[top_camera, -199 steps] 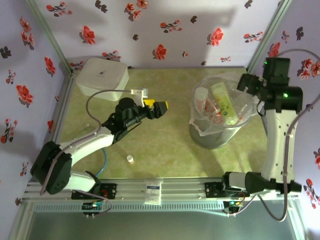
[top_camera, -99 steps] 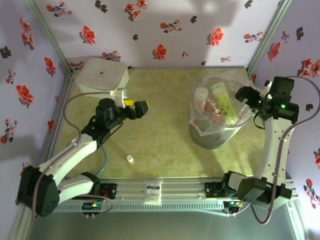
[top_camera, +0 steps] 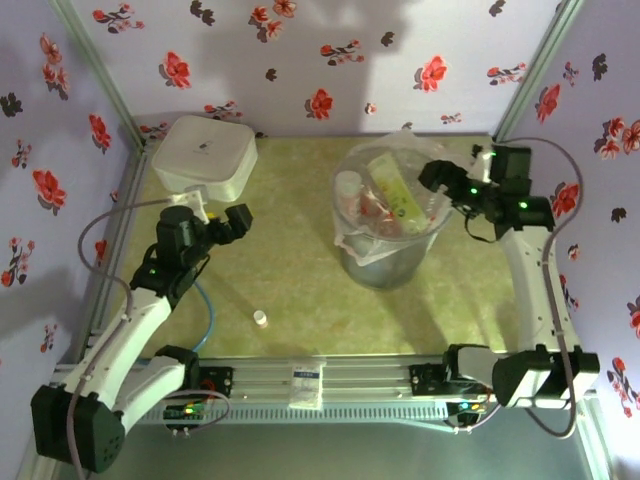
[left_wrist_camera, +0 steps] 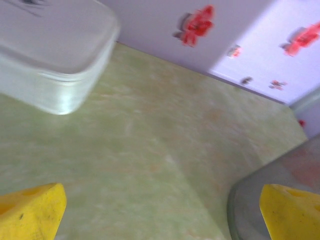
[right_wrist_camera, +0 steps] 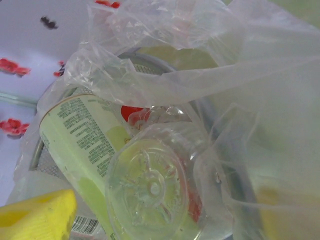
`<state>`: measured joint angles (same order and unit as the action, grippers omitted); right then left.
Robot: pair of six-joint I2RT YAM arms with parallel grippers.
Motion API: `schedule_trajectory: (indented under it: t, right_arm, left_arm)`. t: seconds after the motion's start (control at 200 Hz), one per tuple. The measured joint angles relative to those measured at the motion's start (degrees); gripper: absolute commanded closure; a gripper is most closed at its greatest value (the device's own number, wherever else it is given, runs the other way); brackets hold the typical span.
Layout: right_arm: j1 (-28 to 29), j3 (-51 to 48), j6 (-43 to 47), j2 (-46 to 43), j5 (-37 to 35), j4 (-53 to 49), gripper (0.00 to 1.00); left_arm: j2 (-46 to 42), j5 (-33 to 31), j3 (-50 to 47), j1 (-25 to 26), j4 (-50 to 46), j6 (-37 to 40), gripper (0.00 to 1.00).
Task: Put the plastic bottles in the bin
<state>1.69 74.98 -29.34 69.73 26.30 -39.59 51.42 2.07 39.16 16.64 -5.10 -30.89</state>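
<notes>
The plastic bottles (top_camera: 378,205) lie heaped in the lined bin (top_camera: 385,268) right of the tabletop's middle, so collecting looks finished: the right end effector (top_camera: 441,181) is spread wide at its rim, the left end effector (top_camera: 242,221) wide and empty.

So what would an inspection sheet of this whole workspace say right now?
Surface: table, mottled green, flat.
Job's things: bin upright, lined with a clear bag; bottles lie inside, among them a pale green bottle.
Clutter: white box in the far left corner; small white cap near the front.
Grippers: left gripper open, empty, beside the box; right gripper open, at the bin's right rim by the bag.
Cables: grey cables loop along both arms; blue cable by the left base.
Surroundings: purple walls with red flowers; metal rail along the front.
</notes>
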Motion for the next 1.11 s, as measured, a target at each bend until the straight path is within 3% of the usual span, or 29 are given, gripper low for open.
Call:
schedule_trajectory:
  t: [0.205, 0.35, 0.445, 0.55, 0.77, 1.105]
  right_arm:
    - [13.4, 2.5, -2.9, 7.0, -2.6, 5.9, 0.08]
    - [16.1, 5.4, -3.8, 11.2, -3.7, 6.7, 0.01]
    - [16.2, 8.5, -2.5, 10.9, -9.0, 3.5, 0.00]
    - [13.2, 9.3, -0.8, 5.6, -15.8, 1.3, 0.01]
    - [-4.4, 1.0, 1.9, -10.7, -24.8, 1.4, 0.01]
    - [-6.3, -29.0, 7.1, -6.3, -34.4, 14.5, 0.01]
  left_arm:
    - [-3.8, -7.3, 0.0, -4.6, -8.0, 0.6, 0.00]
    - [-4.0, -10.7, -0.1, -7.2, -10.6, 1.7, 0.00]
    - [-4.0, -13.6, -0.7, -8.5, -11.1, 2.4, 0.00]
    - [-4.0, -16.8, -1.9, -10.4, -10.8, 4.8, 0.00]
    - [-2.4, -21.9, -9.7, -15.1, -1.2, 7.6, 0.00]
    - [8.7, -26.1, -16.5, -15.4, 15.7, 12.8, 0.00]
